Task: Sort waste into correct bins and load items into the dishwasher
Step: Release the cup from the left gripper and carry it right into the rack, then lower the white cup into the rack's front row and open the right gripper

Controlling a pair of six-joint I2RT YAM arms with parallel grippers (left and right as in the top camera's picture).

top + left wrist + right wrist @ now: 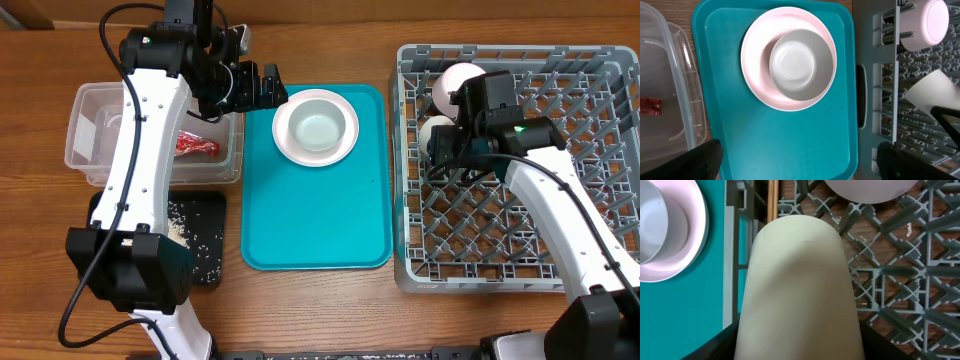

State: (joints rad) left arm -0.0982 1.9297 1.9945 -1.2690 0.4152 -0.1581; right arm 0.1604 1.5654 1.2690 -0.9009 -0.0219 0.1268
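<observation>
A grey-white bowl (316,127) sits in a pink plate (345,146) at the far end of the teal tray (320,230); both show in the left wrist view, bowl (801,64) on plate (755,55). My left gripper (253,87) is open and empty, hovering at the tray's far left edge beside the plate. My right gripper (442,140) is shut on a cream cup (799,290), held over the left side of the grey dishwasher rack (520,270). A pink cup (455,80) lies in the rack's far left corner.
A clear plastic bin (90,130) with a red wrapper (197,145) stands left of the tray. A black tray (205,240) with white crumbs lies in front of it. The left arm reaches over both.
</observation>
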